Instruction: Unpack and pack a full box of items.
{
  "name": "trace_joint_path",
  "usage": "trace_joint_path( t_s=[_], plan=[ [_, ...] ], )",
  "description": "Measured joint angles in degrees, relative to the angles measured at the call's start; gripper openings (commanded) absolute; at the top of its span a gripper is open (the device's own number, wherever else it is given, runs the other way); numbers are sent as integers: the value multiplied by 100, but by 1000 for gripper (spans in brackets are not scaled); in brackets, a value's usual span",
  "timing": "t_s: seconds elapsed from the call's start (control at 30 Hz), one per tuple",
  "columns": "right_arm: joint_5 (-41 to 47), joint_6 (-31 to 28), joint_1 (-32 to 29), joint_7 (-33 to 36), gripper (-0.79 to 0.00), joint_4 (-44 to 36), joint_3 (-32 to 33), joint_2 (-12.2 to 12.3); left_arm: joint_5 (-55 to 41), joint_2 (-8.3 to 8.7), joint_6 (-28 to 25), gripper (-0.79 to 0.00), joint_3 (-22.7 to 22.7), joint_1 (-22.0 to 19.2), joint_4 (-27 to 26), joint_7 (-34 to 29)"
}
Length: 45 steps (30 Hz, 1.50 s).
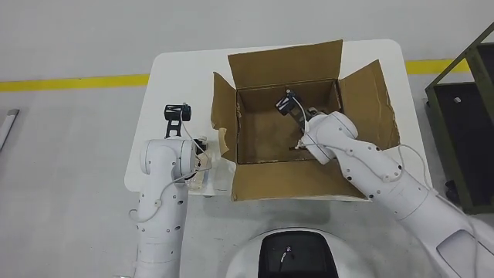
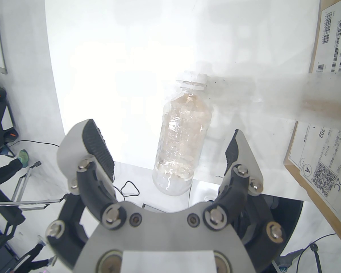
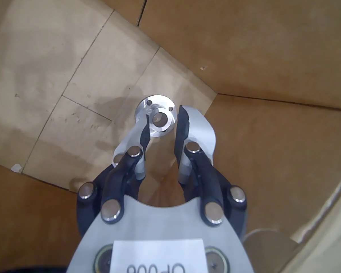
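Left gripper open over a bottle, right gripper down in the box

The left gripper is spread wide and holds nothing; the clear bottle lies on the white desk just below its fingers, beside the open cardboard box. Inside the box, the right gripper is partly open at a small round metal piece and does not pinch it.

Left wrist view: box cut off at the edge; bottle cap washed out by glare. Right wrist view: flange partly hidden behind right gripper; contact cannot be told. Top view: right arm covers part of box floor.
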Motion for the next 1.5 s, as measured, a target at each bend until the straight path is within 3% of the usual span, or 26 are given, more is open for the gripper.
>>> trace_joint_path(
  t_s=[0.6, 0.67, 0.77, 0.8, 1.13, 1.37, 1.5],
  plan=[
    [-14, 20, -84, -98, -403, 277, 189, -171, 0, 0, 0, 0, 0, 0, 0, 0],
    [-49, 38, -71, -101, -280, 342, 207, -191, 0, 0, 0, 0, 0, 0, 0, 0],
    [-86, 69, -49, -89, -302, 431, 243, -220, 0, 0, 0, 0, 0, 0, 0, 0],
    [-90, 66, -45, -94, -268, 455, 251, -228, 0, 0, 0, 0, 0, 0, 0, 0],
    [-44, 47, 19, -224, -397, 804, 255, -364, 0, 0, 0, 0, 0, 0, 0, 0],
    [37, -17, 54, -263, -400, 1010, 253, -455, 0, 0, 0, 0, 0, 0, 0, 0],
    [123, -50, 57, -275, -449, 1065, 253, -508, 0, 0, 0, 0, 0, 0, 0, 0]
  ],
)
